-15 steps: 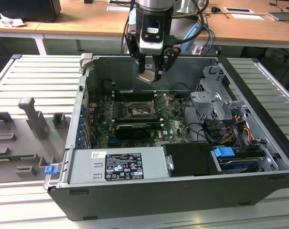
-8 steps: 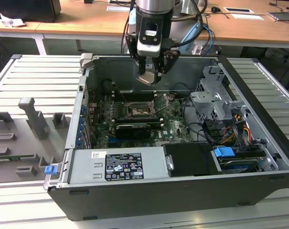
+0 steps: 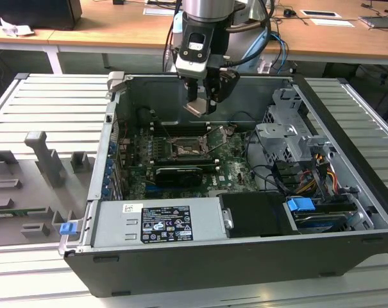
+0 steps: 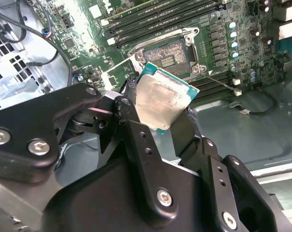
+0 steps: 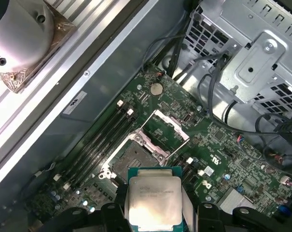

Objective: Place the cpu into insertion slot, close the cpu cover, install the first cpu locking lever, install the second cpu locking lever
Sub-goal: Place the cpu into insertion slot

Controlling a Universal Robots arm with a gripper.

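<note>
Gripper [image 4: 158,113] clamped on the cpu [image 5: 153,203], hanging above the open case [image 3: 200,282]

It's pinched by its edges, metal top showing in both wrist views, tilted and well clear of the motherboard [image 5: 223,145]. Down below, the insertion slot [image 5: 133,157] sits bare with the cpu cover [image 5: 167,130] flipped up just beside it. In the exterior view it's all toward the far middle of the case, power supply [image 3: 158,221] at the near wall.

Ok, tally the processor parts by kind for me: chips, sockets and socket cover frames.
Flat square silver-topped cpu chip: 1
Square dark insertion socket with grey metal rim: 1
Thin square grey metal cover frame: 1
Total: 3
</note>
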